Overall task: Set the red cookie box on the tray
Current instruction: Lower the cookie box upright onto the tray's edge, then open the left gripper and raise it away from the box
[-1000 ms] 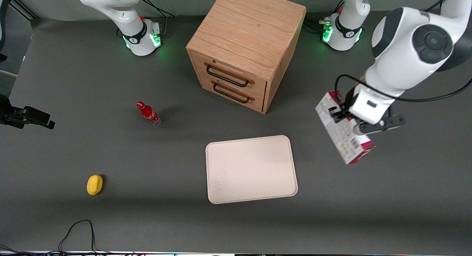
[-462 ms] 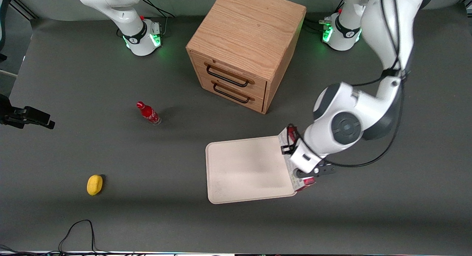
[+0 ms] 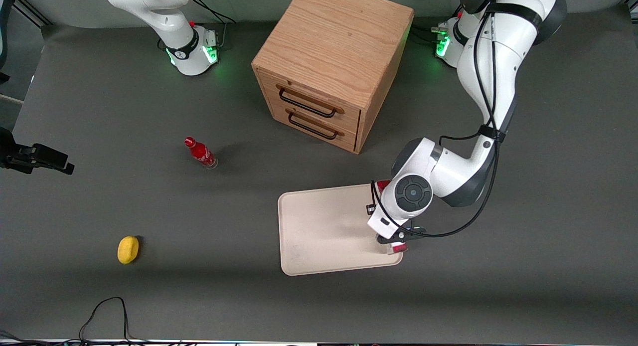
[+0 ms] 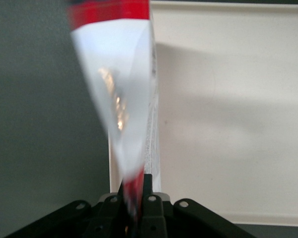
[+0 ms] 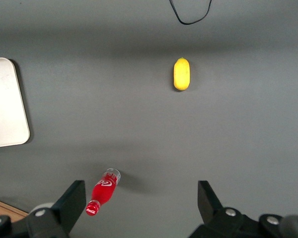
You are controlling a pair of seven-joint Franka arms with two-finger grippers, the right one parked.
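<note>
My left gripper (image 3: 394, 240) hangs low over the cream-white tray (image 3: 324, 231), at the tray's edge toward the working arm's end. It is shut on the red cookie box (image 4: 124, 99), a slim carton with a white face and red ends. In the front view the wrist covers most of the box, and only its red ends (image 3: 398, 248) peek out. In the left wrist view the gripper (image 4: 134, 186) pinches the box's broad faces, and the carton runs along the tray's (image 4: 228, 124) rim. Whether the box touches the tray I cannot tell.
A wooden drawer cabinet (image 3: 331, 62) stands farther from the front camera than the tray. A small red bottle (image 3: 201, 153) and a yellow object (image 3: 127, 250) lie toward the parked arm's end. A black cable (image 3: 107, 311) loops near the table's front edge.
The left arm swung from off the tray at the working arm's end to over the tray's edge and came lower, carrying the box with it.
</note>
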